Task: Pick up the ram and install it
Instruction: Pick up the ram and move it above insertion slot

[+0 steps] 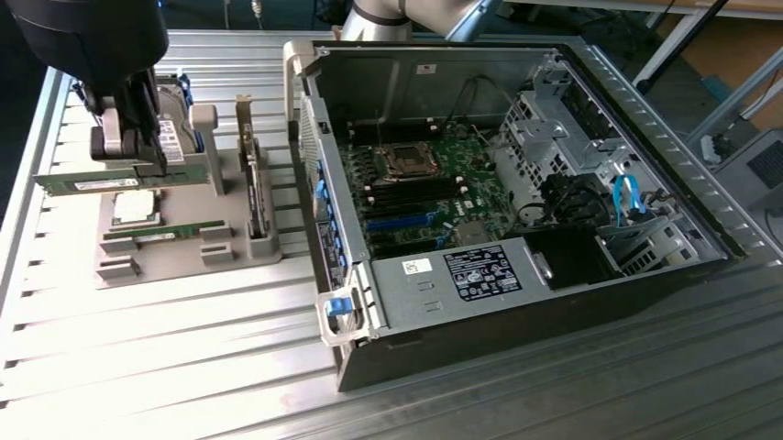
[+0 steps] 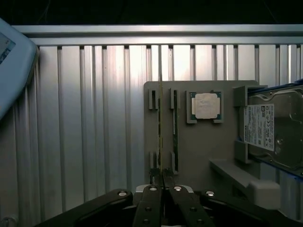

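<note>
- The gripper is clamped on the ram, up at the exterior view's left.
- In the wrist view the fingers meet on the thin edge of the ram, which runs straight out from them.
- The ram hangs level, long side flat to the exterior camera, its white label facing out. It sits above the holder, and its far end juts past the holder's edge on the exterior view's left.
- The grey holder lies on the ribbed metal table.
- A second stick lies in a slot of the holder. In the wrist view that second stick is just beside the held ram and parallel to it.
- The CPU lies flat in its holder pocket, under the held ram in the exterior view. The wrist view shows the CPU beyond the second stick.
- A dark card stands on edge at the holder's side nearest the case.
- A drive rests tilted at the holder's far side in the wrist view.
- The open case lies on the table at the exterior view's right, well apart from the gripper, with the motherboard exposed inside.
</note>
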Available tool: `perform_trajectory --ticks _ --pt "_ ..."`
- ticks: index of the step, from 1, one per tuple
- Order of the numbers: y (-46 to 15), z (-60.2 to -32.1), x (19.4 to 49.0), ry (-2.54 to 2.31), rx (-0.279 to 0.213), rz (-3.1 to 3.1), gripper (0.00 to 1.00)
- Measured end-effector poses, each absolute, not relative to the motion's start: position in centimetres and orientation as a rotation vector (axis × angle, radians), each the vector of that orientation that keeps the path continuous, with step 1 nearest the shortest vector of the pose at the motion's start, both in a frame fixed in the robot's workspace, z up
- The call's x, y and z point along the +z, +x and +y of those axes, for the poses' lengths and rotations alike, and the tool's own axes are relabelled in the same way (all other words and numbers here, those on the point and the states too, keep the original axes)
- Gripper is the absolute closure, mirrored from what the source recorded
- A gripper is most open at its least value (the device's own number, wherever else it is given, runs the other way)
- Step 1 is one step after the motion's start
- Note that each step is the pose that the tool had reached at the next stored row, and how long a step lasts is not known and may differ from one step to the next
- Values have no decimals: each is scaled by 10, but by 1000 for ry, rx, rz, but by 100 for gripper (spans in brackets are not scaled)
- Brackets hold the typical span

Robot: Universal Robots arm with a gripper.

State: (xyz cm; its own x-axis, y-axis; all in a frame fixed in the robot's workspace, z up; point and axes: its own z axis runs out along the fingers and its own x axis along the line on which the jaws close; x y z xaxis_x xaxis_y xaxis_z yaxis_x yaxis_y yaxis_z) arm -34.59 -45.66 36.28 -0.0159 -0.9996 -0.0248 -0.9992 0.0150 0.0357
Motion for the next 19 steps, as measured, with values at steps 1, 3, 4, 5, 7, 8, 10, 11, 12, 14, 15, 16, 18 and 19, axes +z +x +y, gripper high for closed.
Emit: perform_trajectory --ticks 1,3,4,5,7,8,10,11,12,14,15,16,18,19 --pt "-346 -457 365 2199 -67 -2233 88" --pt "-346 -457 370 2199 -67 -2233 88" --pt "-346 -457 372 2199 -67 -2233 88" --pt "-346 -457 374 2198 -67 -2233 88" --pt "-346 -457 378 2199 -67 -2233 88" --pt "-346 -457 379 2199 -67 -2233 88" --pt "-346 -457 383 2199 -67 -2233 88" --pt "-346 -457 385 2199 -67 -2233 88" --pt "-346 -457 387 2198 -67 -2233 88" --pt "-346 -457 389 2199 -67 -2233 88" --pt "-346 -457 391 2199 -67 -2233 88" --pt "-346 -457 391 2199 -67 -2233 88" --pt "-346 -457 391 2199 -67 -2233 88" --pt "-346 -457 392 2199 -67 -2233 88"
